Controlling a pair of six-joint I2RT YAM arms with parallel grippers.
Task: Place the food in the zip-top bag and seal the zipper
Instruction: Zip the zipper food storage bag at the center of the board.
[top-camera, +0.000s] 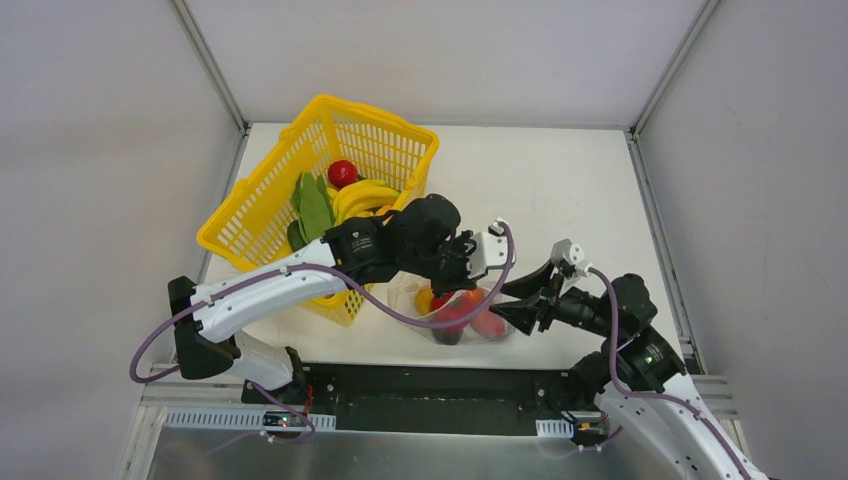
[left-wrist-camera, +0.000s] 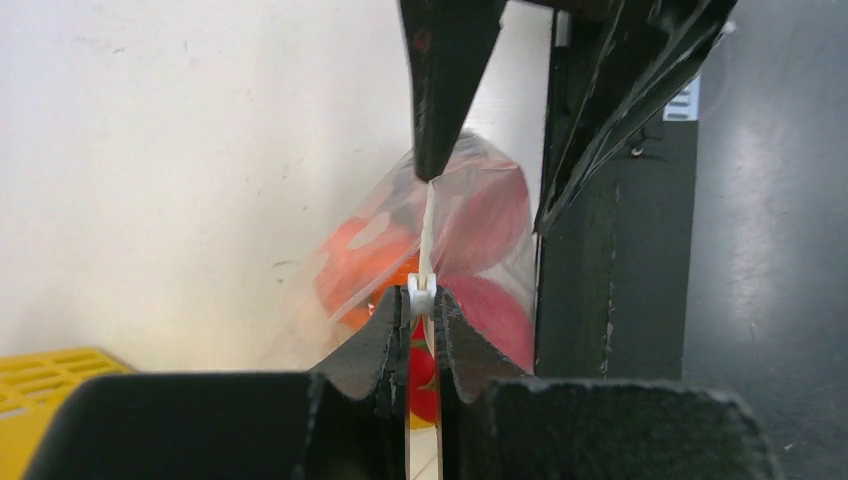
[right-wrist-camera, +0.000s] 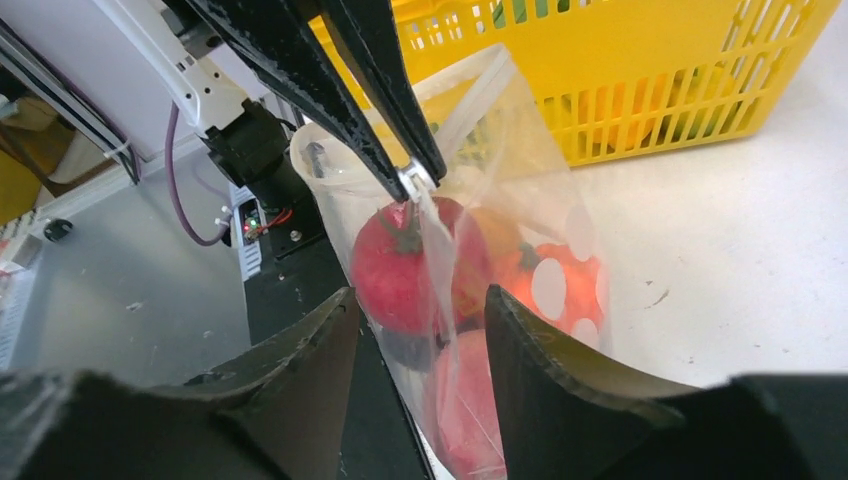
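While the zipper (left-wrist-camera: 428, 225) is pinched by the left gripper (left-wrist-camera: 422, 300), the zip-top bag (top-camera: 465, 318), red and orange food (right-wrist-camera: 395, 265) inside, is held at the bench's near edge beside the basket (top-camera: 258, 215). The right gripper (right-wrist-camera: 420, 298) is spread open around it.

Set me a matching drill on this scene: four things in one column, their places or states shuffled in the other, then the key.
Things:
1. left pincer
2. right pincer
3. bananas
4. zip-top bag

Places or states:
A. lying in the yellow basket
B. open
C. shut on the zipper
D. holding red and orange food

Pairs: 1-C, 2-B, 3-A, 4-D.
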